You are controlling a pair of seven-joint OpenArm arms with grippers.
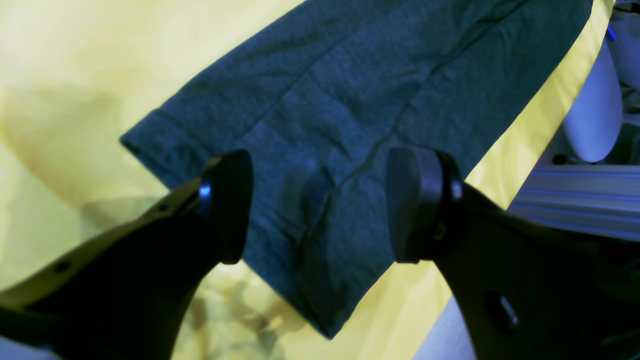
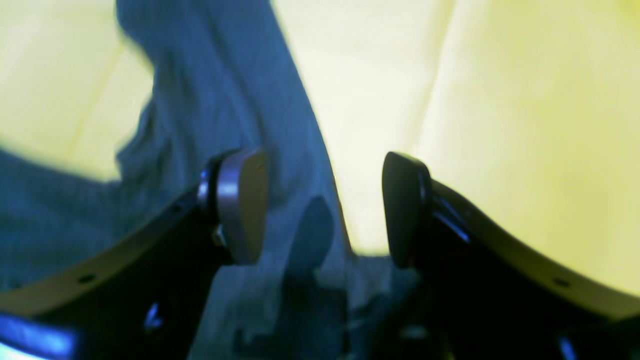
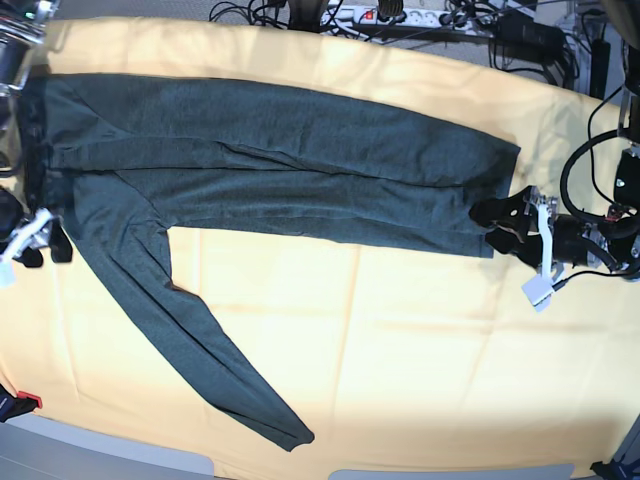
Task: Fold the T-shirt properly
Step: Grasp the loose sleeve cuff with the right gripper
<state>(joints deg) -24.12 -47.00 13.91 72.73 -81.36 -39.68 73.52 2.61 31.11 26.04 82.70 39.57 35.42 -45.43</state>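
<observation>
No readable text

No lettering, label, brand, number or sign can be read on anything in the three views.

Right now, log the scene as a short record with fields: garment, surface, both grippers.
garment: T-shirt, dark green-grey, long-sleeved, lying flat across the table
fold state: body folded into a long band; one sleeve trails diagonally toward the near edge
surface: yellow cloth covering the table
left gripper: open, over the shirt's end, holding nothing
right gripper: open, over the shirt's other end, holding nothing
clutter: cables and a power strip behind the far edge
</observation>
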